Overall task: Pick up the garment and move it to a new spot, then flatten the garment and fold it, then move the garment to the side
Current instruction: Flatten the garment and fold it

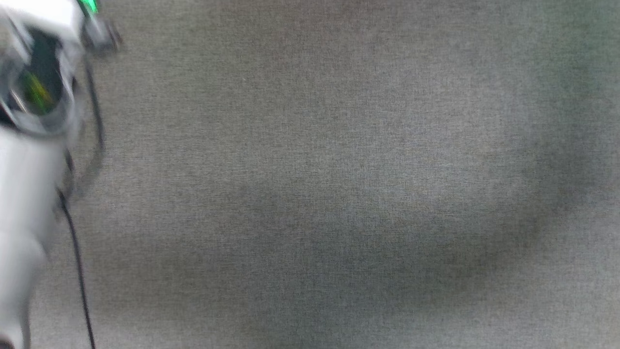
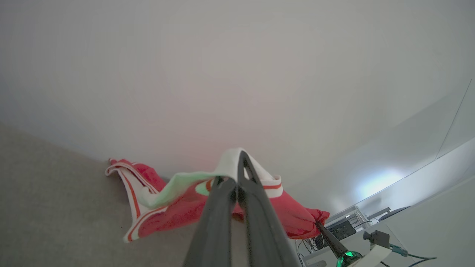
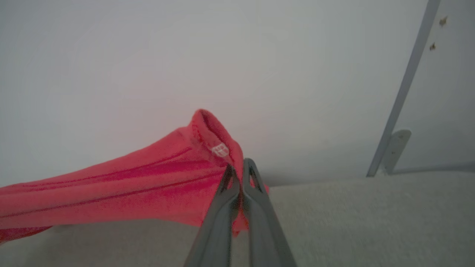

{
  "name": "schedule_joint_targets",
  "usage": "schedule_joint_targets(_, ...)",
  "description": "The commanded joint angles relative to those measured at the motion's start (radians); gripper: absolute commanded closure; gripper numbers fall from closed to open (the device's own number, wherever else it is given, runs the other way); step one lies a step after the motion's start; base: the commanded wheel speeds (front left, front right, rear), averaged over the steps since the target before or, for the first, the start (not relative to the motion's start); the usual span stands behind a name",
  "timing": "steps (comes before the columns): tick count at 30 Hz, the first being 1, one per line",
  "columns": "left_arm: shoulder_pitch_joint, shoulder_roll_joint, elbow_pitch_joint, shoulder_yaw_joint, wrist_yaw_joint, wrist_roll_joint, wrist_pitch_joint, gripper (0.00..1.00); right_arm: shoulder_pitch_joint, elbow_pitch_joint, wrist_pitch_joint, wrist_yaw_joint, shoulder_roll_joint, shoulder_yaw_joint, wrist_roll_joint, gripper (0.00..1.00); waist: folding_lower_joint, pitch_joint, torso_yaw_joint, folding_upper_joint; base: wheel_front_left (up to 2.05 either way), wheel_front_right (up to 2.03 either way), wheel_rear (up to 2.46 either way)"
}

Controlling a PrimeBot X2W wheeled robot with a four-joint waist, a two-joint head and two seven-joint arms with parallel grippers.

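Dark jaws of the left gripper (image 2: 235, 173) are clamped on the garment's (image 2: 174, 213) white sleeve end; the right gripper (image 3: 240, 167) pinches its red edge, cloth slung between them above the grey surface (image 3: 352, 222). Best spread the arms evenly, then lower it taut.

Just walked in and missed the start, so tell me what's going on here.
The robot has the red garment lifted between both arms. Its left gripper is shut on a white sleeve end, its right gripper on a red edge beside a small white label. The cloth hangs stretched over the grey surface, not yet flattened or folded.
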Motion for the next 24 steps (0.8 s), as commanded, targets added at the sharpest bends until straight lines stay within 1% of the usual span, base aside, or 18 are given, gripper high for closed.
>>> schedule_joint_targets(1, 0.089, 0.019, -0.050, -0.003, 0.003, -0.015, -0.005, 1.00, 0.079, -0.031, 0.015, -0.005, -0.025, 0.018, 0.027, 1.00, 0.0000, -0.013, 0.008, 0.0000, 0.00, 0.00, 0.00)
schedule_joint_targets(6, 0.384, 0.046, -0.244, -0.028, 0.003, -0.040, -0.043, 1.00, 0.346, -0.169, 0.054, -0.004, -0.077, 0.060, 0.122, 1.00, 0.0000, -0.051, 0.021, 0.0000, 0.00, 0.00, 0.00)
schedule_joint_targets(8, 0.478, 0.060, -0.295, -0.031, 0.003, -0.027, -0.066, 1.00, 0.450, -0.230, 0.074, -0.003, -0.096, 0.061, 0.150, 1.00, 0.0000, -0.069, 0.029, 0.0000, 0.00, 0.00, 0.00)
schedule_joint_targets(13, 0.674, 0.090, -0.416, -0.054, 0.003, -0.007, -0.103, 1.00, 0.696, -0.385, 0.117, -0.003, -0.136, 0.042, 0.168, 1.00, 0.0000, -0.121, 0.046, 0.0000, 0.00, 0.00, 0.00)
schedule_joint_targets(14, 0.674, 0.090, -0.416, -0.054, 0.003, -0.007, -0.103, 1.00, 0.696, -0.385, 0.117, -0.003, -0.136, 0.042, 0.168, 1.00, 0.0000, -0.121, 0.046, 0.0000, 0.00, 0.00, 0.00)
schedule_joint_targets(18, 0.828, 0.116, -0.505, -0.053, 0.003, 0.007, -0.134, 1.00, 0.867, -0.509, 0.171, -0.003, -0.134, 0.001, 0.167, 1.00, 0.0000, -0.161, 0.047, 0.0000, 0.00, 0.00, 0.00)
schedule_joint_targets(21, 0.929, 0.134, -0.556, -0.049, 0.003, 0.026, -0.147, 1.00, 0.983, -0.602, 0.209, -0.003, -0.117, -0.055, 0.158, 1.00, 0.0000, -0.182, 0.050, 0.0000, 0.00, 0.00, 0.00)
schedule_joint_targets(24, 1.016, 0.128, -0.601, -0.040, 0.003, 0.050, -0.156, 1.00, 1.084, -0.694, 0.248, -0.003, -0.086, -0.121, 0.147, 1.00, 0.0000, -0.198, 0.050, 0.0000, 0.00, 0.00, 0.00)
